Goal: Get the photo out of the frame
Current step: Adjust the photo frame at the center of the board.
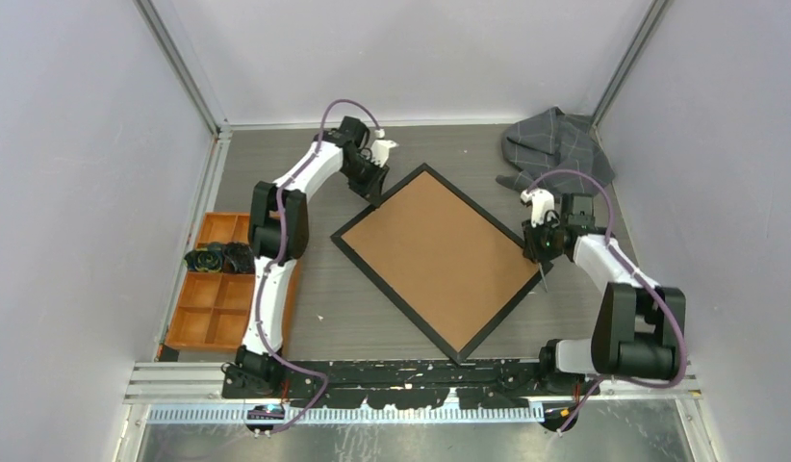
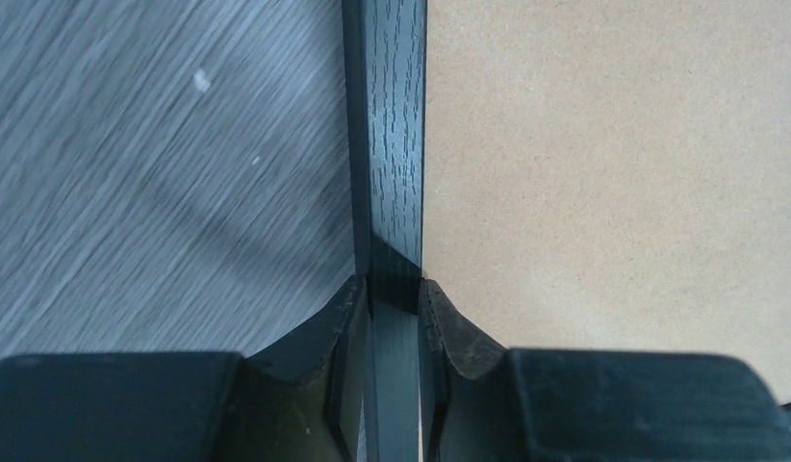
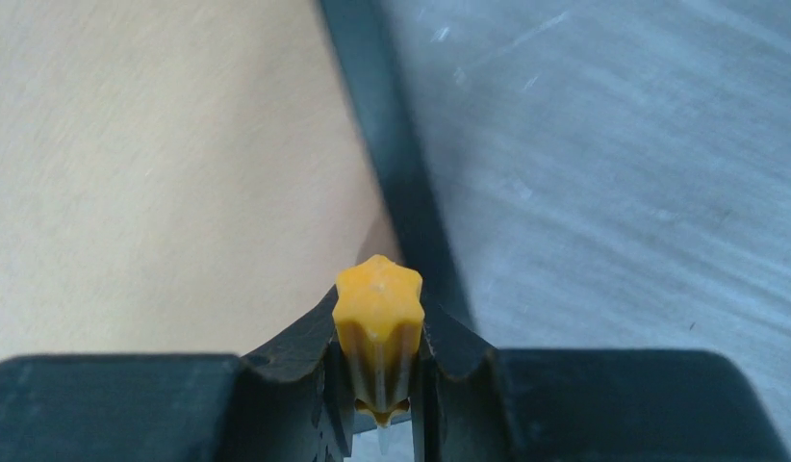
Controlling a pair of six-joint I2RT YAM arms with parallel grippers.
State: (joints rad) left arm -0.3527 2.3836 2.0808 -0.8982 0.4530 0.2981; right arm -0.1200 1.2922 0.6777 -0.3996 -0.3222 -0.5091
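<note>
Brown fibreboard faces up: the backing board [image 1: 440, 255] fills the frame [image 2: 394, 144], which lies face down on the grey counter [image 2: 161, 173]. The photo is out of sight, presumably sandwiched under that board.

The left gripper [image 2: 394, 298] is closed across the frame's black rail. One finger is on the counter side and the other on the board side, pinning that edge. The right gripper [image 3: 377, 322] is clamped on an orange-handled tool [image 3: 377, 294], whose fluted end stands up between its fingers. Just ahead of it and slightly to its right runs an adjoining rail, with the board to the left. In the overhead view a thin shaft seems to point down from this gripper by the frame's corner, though its tip is too small to make out.

The step in hand looks like freeing the backing: the left gripper steadies the frame while the right brings the tool to the seam. No tabs or clips can be made out. The next move probably calls for the tip to find the joint between board and rail below the right gripper. It would then lever gently while the left grip keeps the frame from sliding, since a slip could gouge the board or the print beneath
</note>
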